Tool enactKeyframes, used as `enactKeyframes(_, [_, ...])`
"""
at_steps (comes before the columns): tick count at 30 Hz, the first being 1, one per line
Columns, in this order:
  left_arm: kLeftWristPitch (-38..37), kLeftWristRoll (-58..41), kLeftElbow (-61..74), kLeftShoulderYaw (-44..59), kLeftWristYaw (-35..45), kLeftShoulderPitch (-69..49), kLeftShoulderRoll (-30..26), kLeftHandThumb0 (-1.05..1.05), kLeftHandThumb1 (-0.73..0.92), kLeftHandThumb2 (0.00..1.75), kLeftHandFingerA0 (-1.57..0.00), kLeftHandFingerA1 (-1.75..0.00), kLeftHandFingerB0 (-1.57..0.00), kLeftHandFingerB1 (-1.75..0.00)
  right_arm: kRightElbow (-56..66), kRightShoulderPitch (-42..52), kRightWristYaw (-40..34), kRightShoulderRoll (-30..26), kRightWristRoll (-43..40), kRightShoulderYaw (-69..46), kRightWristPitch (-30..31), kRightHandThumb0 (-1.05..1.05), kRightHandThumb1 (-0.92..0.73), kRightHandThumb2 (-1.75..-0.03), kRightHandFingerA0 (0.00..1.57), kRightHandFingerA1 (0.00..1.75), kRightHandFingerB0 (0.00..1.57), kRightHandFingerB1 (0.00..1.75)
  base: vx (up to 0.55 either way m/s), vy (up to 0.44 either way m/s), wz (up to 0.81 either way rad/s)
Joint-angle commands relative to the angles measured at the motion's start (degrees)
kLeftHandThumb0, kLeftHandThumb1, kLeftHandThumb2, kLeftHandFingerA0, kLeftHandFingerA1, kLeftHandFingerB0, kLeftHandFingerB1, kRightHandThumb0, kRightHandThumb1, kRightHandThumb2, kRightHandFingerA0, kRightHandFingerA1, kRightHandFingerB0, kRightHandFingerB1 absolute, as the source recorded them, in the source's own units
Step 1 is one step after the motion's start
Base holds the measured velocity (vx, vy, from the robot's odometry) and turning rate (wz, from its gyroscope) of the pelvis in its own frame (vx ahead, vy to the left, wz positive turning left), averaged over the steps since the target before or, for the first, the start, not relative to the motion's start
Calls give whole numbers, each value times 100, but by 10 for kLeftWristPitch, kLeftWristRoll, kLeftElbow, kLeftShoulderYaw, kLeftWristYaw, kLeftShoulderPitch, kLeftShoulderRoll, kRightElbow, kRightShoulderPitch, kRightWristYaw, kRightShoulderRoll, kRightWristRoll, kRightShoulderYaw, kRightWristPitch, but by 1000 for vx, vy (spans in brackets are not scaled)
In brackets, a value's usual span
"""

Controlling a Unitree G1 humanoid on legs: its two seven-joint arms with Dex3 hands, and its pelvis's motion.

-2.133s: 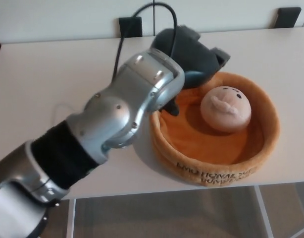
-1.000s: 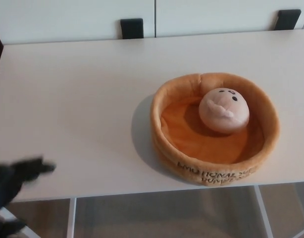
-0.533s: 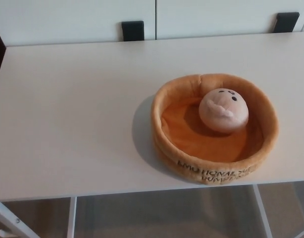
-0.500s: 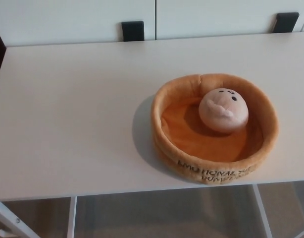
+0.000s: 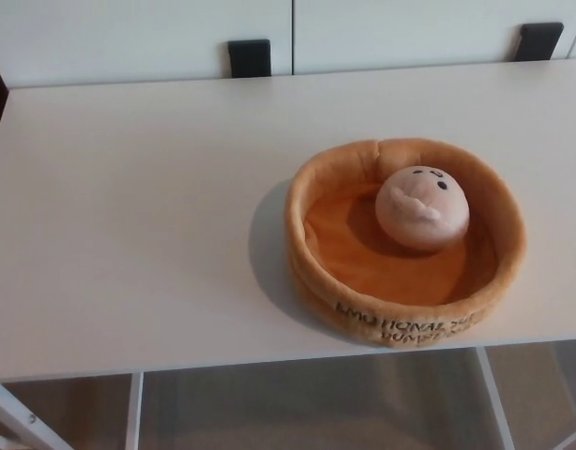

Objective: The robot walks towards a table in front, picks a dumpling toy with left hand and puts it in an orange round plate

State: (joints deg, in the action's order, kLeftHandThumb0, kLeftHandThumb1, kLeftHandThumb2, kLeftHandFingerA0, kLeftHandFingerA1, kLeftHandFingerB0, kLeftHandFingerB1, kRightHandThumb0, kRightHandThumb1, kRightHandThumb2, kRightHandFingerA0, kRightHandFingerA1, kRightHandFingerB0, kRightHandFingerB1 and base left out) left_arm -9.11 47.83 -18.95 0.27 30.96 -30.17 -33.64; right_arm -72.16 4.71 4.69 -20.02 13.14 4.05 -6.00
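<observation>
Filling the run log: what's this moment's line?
dumpling toy: inside orange round plate | plate: on white table | hands: not in view

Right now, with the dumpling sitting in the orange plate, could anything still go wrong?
Maybe two things. The orange plate sits close to the front edge of the table, so a bump might push it off. The dumpling toy is round and lies toward the plate's far right side, so it might roll if the plate gets jolted.
</observation>
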Motion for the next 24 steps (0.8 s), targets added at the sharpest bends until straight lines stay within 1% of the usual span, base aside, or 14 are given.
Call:
enactKeyframes(1, [92,78,-412,-108,-192,189,30,-41,64,58,-42,-55,-53,-48,-7,13,-5,12,7,11,-6,-46,-50,-80,51,61,25,45,0,0,0])
enactKeyframes(3, [81,51,-432,-99,-204,195,36,-41,60,57,-43,-53,-60,-47,-8,-1,1,14,3,9,-6,-46,-49,-79,53,65,26,46,0,0,0])
enactKeyframes(4, [66,-3,-445,-59,-183,197,45,-37,61,58,-48,-51,-66,-46,-5,-8,6,12,4,10,-12,-40,-64,-59,58,57,32,35,0,0,0])
enactKeyframes(6, [38,-35,-467,-41,-183,198,49,-40,67,60,-57,-54,-52,-41,-4,-10,6,7,7,13,-16,-48,-50,-80,55,61,27,46,0,0,0])
enactKeyframes(7, [34,-48,-467,-30,-196,205,53,-43,52,87,-53,-65,-42,-55,2,-19,11,5,6,13,-12,-40,-67,-60,61,51,31,33,0,0,0])
enactKeyframes(8, [32,-53,-469,-26,-202,210,54,-43,52,87,-53,-65,-42,-55,5,-23,12,5,6,13,-10,-40,-67,-60,61,51,31,33,0,0,0])
enactKeyframes(9, [21,-62,-470,-20,-200,214,49,-39,67,59,-54,-56,-39,-38,8,-28,16,5,6,15,-2,-38,-67,-61,57,52,31,34,0,0,0])
enactKeyframes(14, [-2,-96,-508,1,-188,242,47,-37,72,61,-54,-53,-37,-37,6,-39,20,2,8,20,0,-39,-68,-61,56,51,31,34,0,0,0])
enactKeyframes(15, [-7,-96,-512,-1,-193,242,48,-44,58,88,-50,-63,-30,-50,9,-35,22,-1,8,21,-1,-39,-66,-59,53,51,30,33,0,0,0])
enactKeyframes(16, [-10,-95,-514,-2,-195,241,49,-44,58,88,-50,-63,-30,-50,11,-33,24,-3,7,21,-3,-39,-66,-59,53,51,30,33,0,0,0])
enactKeyframes(17, [-20,-100,-522,-2,-195,240,49,-38,73,61,-55,-53,-38,-37,12,-26,25,-6,7,23,-6,-39,-66,-60,53,50,30,34,0,0,0])
enactKeyframes(21, [-28,-110,-543,-9,-202,244,50,-40,75,63,-56,-54,-42,-39,-1,-24,19,-4,7,25,-6,-39,-67,-60,57,51,31,34,0,0,0])
enactKeyframes(22, [-29,-115,-546,-12,-202,243,50,-41,76,62,-53,-54,-42,-39,-4,-22,19,-4,6,24,-8,-45,-51,-80,51,60,26,46,0,0,0])
enactKeyframes(24, [-27,-119,-551,-20,-203,244,51,-37,76,62,-53,-53,-43,-39,-5,-19,24,-5,2,23,-14,-38,-66,-59,56,52,31,34,0,0,0])
